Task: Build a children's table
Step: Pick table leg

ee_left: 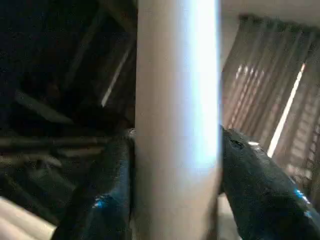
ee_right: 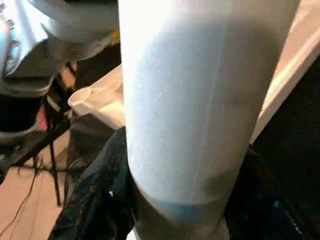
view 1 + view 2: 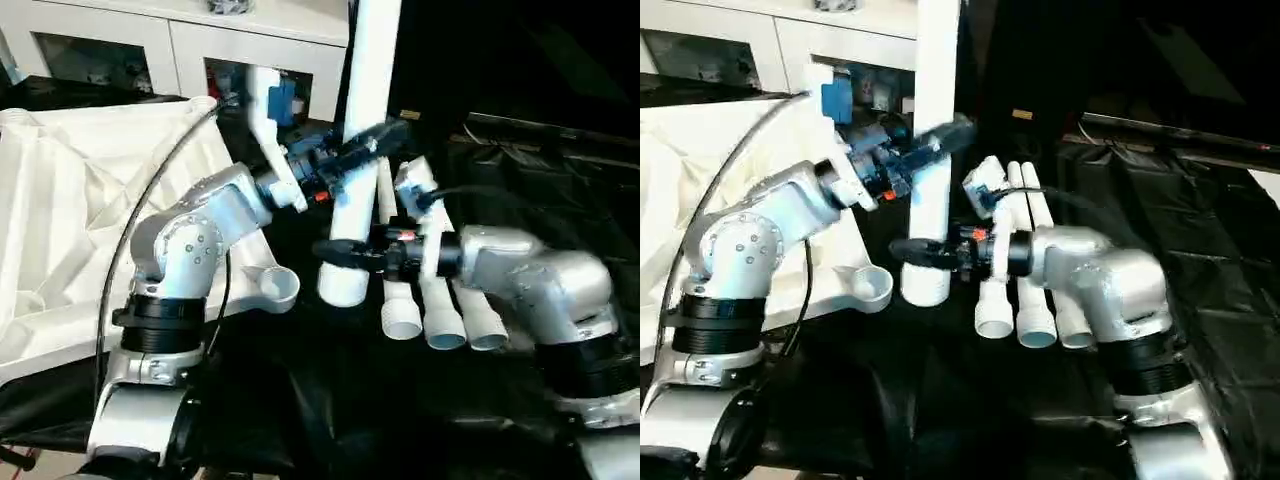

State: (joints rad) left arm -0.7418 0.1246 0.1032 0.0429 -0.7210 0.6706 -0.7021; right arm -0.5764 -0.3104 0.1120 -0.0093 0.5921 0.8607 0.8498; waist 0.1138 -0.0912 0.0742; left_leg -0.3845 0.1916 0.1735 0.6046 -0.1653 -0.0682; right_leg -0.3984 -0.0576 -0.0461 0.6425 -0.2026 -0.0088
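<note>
One white table leg (image 3: 370, 60) stands upright over the black-covered table, its open lower end (image 3: 343, 288) just above the cloth. My left gripper (image 3: 385, 135) is shut on its upper part; in the left wrist view the fingers (image 1: 107, 200) press both sides of the leg (image 1: 177, 120). My right gripper (image 3: 332, 250) is shut on the lower part, the leg (image 2: 200, 100) sitting between its fingers (image 2: 95, 200). The white tabletop (image 3: 60, 220) lies to the left, one round corner socket (image 3: 278, 287) close beside the leg's foot. Three more legs (image 3: 445, 325) lie side by side to the right.
A white glass-door cabinet (image 3: 180, 40) stands behind the tabletop. Black cloth (image 3: 400, 420) covers the work surface, with dark folds to the right (image 3: 1200, 250). A black cable (image 3: 150, 200) arcs over my left forearm.
</note>
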